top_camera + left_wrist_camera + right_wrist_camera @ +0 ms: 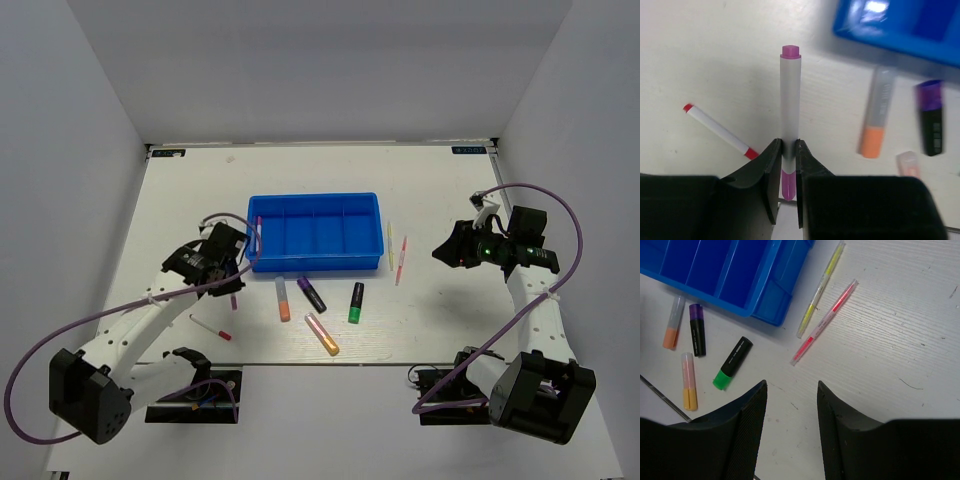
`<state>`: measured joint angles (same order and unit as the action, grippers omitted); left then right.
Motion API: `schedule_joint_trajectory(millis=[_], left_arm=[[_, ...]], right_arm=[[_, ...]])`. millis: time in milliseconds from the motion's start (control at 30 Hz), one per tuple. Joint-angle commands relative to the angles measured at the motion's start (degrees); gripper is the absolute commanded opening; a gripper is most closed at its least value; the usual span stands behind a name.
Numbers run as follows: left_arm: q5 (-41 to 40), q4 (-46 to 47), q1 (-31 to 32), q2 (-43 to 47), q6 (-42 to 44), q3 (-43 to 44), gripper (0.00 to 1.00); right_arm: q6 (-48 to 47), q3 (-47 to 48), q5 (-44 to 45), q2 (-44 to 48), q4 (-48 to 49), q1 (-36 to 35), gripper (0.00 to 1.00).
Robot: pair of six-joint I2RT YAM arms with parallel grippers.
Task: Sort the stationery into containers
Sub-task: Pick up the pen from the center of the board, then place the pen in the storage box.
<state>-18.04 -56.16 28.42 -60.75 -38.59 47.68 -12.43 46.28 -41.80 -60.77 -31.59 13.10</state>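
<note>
My left gripper (240, 264) is shut on the purple pen (790, 95), a white barrel with purple ends, held above the table by the left end of the blue tray (318, 263). The tray's four compartments are empty but for a pen in the leftmost. In front of it lie the orange highlighter (283, 298), purple/black highlighter (311, 294), green/black highlighter (356, 302) and pink/orange highlighter (322, 334). The white pen with a red cap (211, 328) lies at the front left. The yellow pen (390, 245) and pink pen (401, 260) lie right of the tray. My right gripper (445, 250) is open and empty, right of them.
The left wrist view shows the white pen (717, 130) and orange highlighter (876, 120) below the held pen. The right wrist view shows the yellow pen (821, 287), pink pen (825, 320) and green/black highlighter (732, 362) ahead of the open fingers. White walls enclose the table.
</note>
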Motion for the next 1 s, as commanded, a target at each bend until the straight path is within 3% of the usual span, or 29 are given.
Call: schedule_joint_trajectory(millis=[0, 200, 333, 500, 633, 700, 733, 800, 867, 967], left_arm=[[0.3, -0.9, 0.7, 0.8, 1.0, 5.9, 0.0], [5.1, 5.4, 0.9, -5.7, 6.2, 13.2, 0.0], [6.8, 8.8, 0.9, -15.1, 9.1, 20.6, 0.0], [5.0, 8.7, 0.7, -28.0, 12.0, 31.5, 0.0], [3.4, 8.1, -0.1, -34.4, 13.4, 35.5, 0.02], [2.5, 8.1, -0.5, -37.4, 13.9, 36.8, 0.07], [2.1, 8.1, -0.6, -38.1, 14.2, 38.0, 0.19], [1.7, 7.2, -0.8, -40.3, 14.4, 38.8, 0.23], [0.8, 7.0, -0.9, -41.2, 14.2, 39.6, 0.37], [0.6, 6.9, -1.0, -41.1, 13.9, 39.6, 0.49]], right_arm=[[-0.2, 1.9, -1.6, 0.6, 0.0, 0.3, 0.48], [-0.4, 1.7, -2.0, 0.4, 0.0, 0.2, 0.48], [-0.7, 1.6, -1.7, 0.2, 0.0, 0.2, 0.48], [-0.8, 1.7, -1.5, 0.3, -0.1, 0.3, 0.49], [-0.9, 1.6, -1.4, 0.5, -0.1, 0.2, 0.49], [-0.9, 1.6, -1.4, 0.4, -0.3, 0.3, 0.51], [-0.9, 1.6, -1.4, 0.5, -0.2, 0.2, 0.51], [-1.2, 1.6, -1.4, 0.2, -0.6, 0.3, 0.51], [-1.3, 1.6, -1.4, 0.3, -0.4, 0.3, 0.51], [-1.3, 1.6, -1.4, 0.4, -0.5, 0.3, 0.51]])
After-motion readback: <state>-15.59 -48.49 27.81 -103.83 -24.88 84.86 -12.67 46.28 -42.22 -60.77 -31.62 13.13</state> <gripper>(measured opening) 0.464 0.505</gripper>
